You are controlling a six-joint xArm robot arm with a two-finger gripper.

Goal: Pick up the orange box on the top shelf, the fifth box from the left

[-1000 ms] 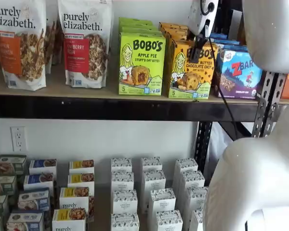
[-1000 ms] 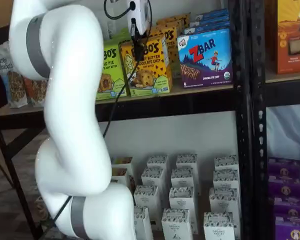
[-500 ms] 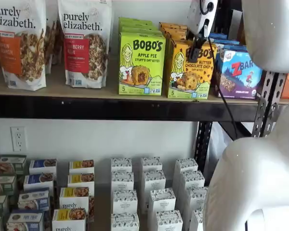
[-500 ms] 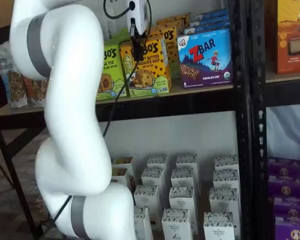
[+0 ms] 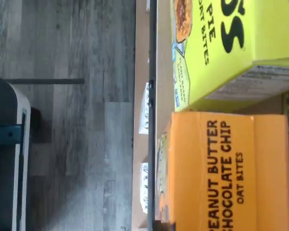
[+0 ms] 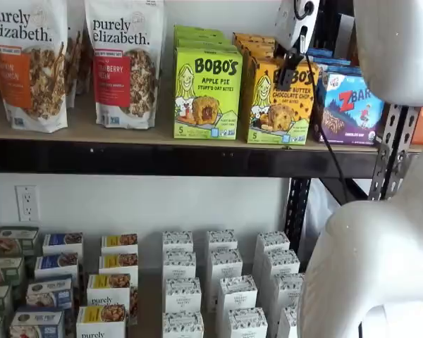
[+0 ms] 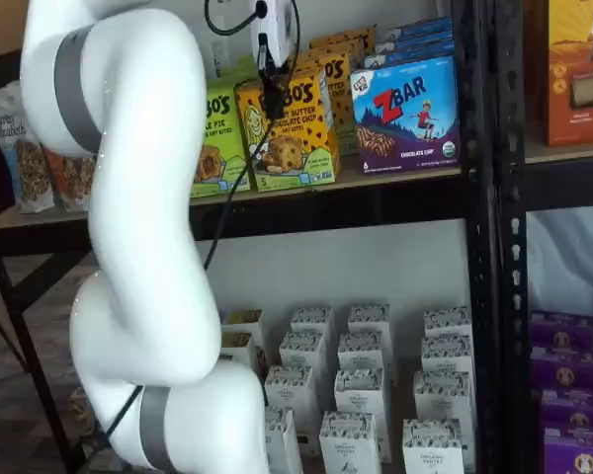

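white wall [image 6: 148, 204], wall outlet [image 6: 27, 203], grey plank floor [image 5: 62, 144]

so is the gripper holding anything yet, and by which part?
Cannot be told. The gripper hangs in front of the orange box near its upper edge, but in both shelf views the black fingers show no clear gap or closure on it.

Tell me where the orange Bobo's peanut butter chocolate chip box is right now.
In both shelf views the orange box stands at the front of the top shelf, between the lime-green Apple Pie box and the blue ZBar box, with the hand at its top front.
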